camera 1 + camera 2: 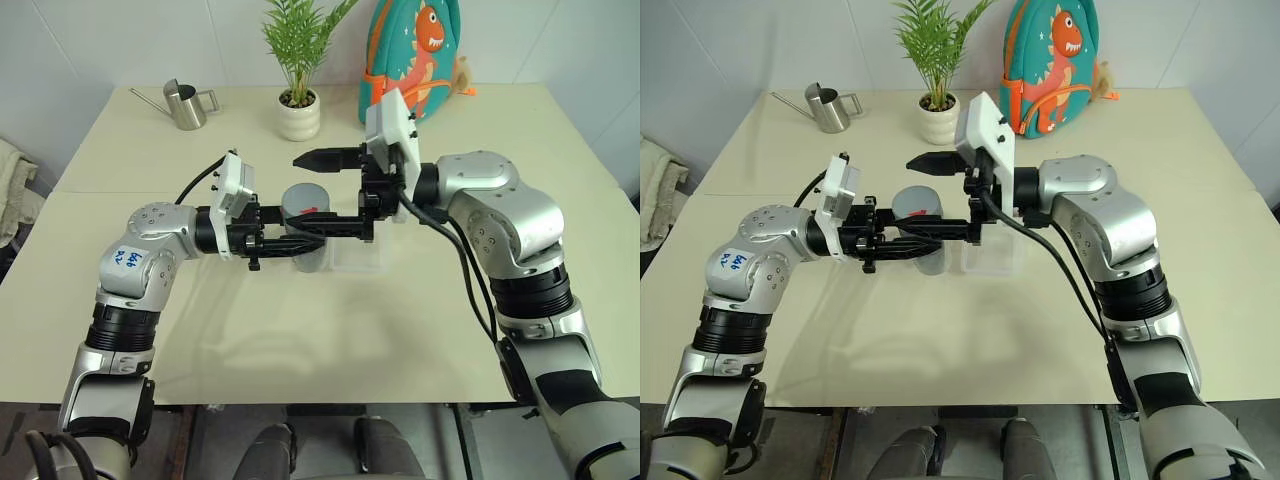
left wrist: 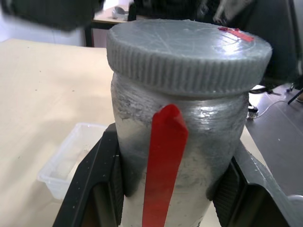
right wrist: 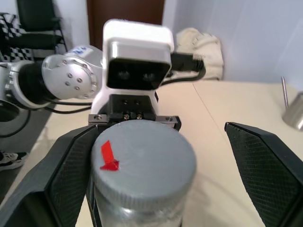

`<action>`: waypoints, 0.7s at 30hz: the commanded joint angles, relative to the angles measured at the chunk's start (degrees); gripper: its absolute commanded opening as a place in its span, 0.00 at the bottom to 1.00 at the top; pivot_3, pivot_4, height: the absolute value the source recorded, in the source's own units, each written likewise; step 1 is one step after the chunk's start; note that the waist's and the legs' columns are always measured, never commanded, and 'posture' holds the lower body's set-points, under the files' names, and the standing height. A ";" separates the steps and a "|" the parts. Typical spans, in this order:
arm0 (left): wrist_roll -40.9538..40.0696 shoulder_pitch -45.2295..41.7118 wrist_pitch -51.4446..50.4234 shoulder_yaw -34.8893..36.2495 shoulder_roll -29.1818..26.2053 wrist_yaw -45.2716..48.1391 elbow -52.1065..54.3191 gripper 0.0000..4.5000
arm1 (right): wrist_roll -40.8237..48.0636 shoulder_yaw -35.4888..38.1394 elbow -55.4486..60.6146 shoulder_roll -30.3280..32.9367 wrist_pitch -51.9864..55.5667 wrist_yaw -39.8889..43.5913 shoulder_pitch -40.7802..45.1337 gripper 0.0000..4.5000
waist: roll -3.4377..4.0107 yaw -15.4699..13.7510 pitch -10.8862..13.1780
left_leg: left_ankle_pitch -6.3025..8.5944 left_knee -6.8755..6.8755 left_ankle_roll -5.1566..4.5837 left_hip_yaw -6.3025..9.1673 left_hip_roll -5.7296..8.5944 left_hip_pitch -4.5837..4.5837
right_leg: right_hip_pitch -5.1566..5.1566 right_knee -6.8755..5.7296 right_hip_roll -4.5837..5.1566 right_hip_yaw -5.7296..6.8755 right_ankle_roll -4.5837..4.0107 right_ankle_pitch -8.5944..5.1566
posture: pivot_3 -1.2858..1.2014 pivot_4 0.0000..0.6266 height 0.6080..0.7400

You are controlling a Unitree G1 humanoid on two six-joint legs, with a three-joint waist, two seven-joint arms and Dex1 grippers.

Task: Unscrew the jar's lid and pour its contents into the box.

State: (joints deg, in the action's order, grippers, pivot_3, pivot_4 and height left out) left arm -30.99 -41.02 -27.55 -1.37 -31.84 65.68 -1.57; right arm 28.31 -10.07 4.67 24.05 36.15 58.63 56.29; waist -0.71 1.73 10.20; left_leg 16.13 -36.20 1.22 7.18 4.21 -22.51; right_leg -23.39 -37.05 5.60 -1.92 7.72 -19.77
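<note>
My left gripper (image 1: 298, 238) is shut on the jar (image 1: 309, 258), a silvery-clear cylinder with a red strip (image 2: 163, 161), and holds it upright well above the table. Its black fingers (image 2: 94, 189) press on both sides of the jar's body. The grey lid (image 1: 303, 197) sits on top, marked with a small red tag (image 3: 109, 158). My right gripper (image 1: 322, 192) reaches in level from the right and stands open, its fingers (image 3: 265, 175) astride the lid; one is close to the rim, the other well apart. The clear box (image 1: 358, 258) lies on the table right beside the jar.
At the back of the table (image 1: 450, 330) stand a steel watering can (image 1: 187, 104), a white plant pot (image 1: 299, 114) and a dinosaur backpack (image 1: 415, 55). A pale cloth (image 1: 15, 190) lies off the table's left side.
</note>
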 commanded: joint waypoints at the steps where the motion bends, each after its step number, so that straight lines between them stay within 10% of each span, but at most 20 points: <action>1: 0.18 -0.39 0.83 0.47 0.14 -0.10 0.67 0.43 | 1.83 1.39 3.21 -2.01 3.02 -3.38 0.95 1.00 | 0.00 0.15 0.00 | 0.00 0.01 0.00 -0.02 -0.01 0.00 | -0.01 -0.01 0.00 0.00 0.00 0.00 | 0.52 0.24 1.00; 21: 1.30 -0.41 2.62 0.79 1.13 0.89 -0.36 0.43 | 0.47 10.41 -12.67 8.78 -7.75 1.90 0.90 1.00 | -0.01 -0.09 0.00 | -0.01 -0.09 0.01 -0.04 0.04 0.00 | 0.00 -0.07 -0.03 0.06 0.00 0.01 | 0.52 0.24 1.00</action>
State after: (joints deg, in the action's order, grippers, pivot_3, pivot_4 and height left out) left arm -28.83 -41.48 -26.76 -1.22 -30.05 64.68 -4.78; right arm 29.29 -6.09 -4.97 29.20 29.30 62.09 57.07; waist -0.73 1.63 10.20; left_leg 16.13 -36.30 1.22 7.12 4.26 -22.52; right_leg -23.39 -37.12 5.59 -1.87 7.72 -19.77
